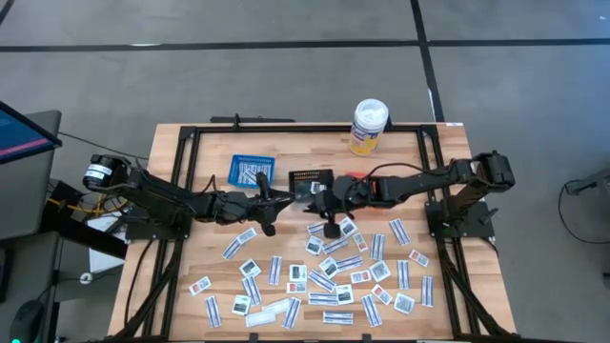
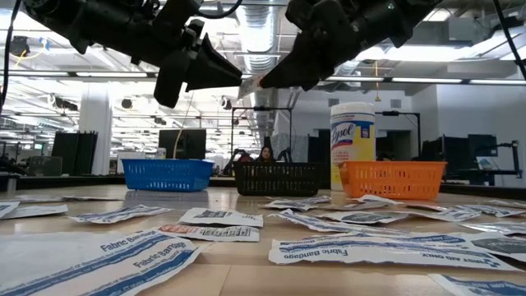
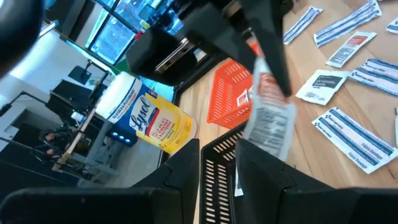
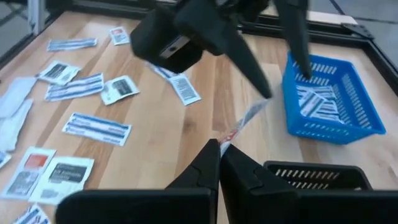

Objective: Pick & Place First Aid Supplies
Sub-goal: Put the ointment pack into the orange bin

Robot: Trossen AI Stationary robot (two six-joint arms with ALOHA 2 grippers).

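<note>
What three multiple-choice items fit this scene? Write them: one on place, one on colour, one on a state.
1. Where is the Lysol bottle?
A. At the table's far edge
B. Inside the blue basket
C. Lying among the packets

2. What colour is the middle basket of the three?
A. Blue
B. Orange
C. Black

3. How is the right pincer?
A. Wide open on the wood
B. Shut on a packet, lifted
C. Shut on the bottle

Answers:
1. A, because the high view shows it upright at the far rim.
2. C, because the black basket sits between blue and orange in the low view.
3. B, because its own wrist view shows the fingers pinching the packet's end above the table.
</note>
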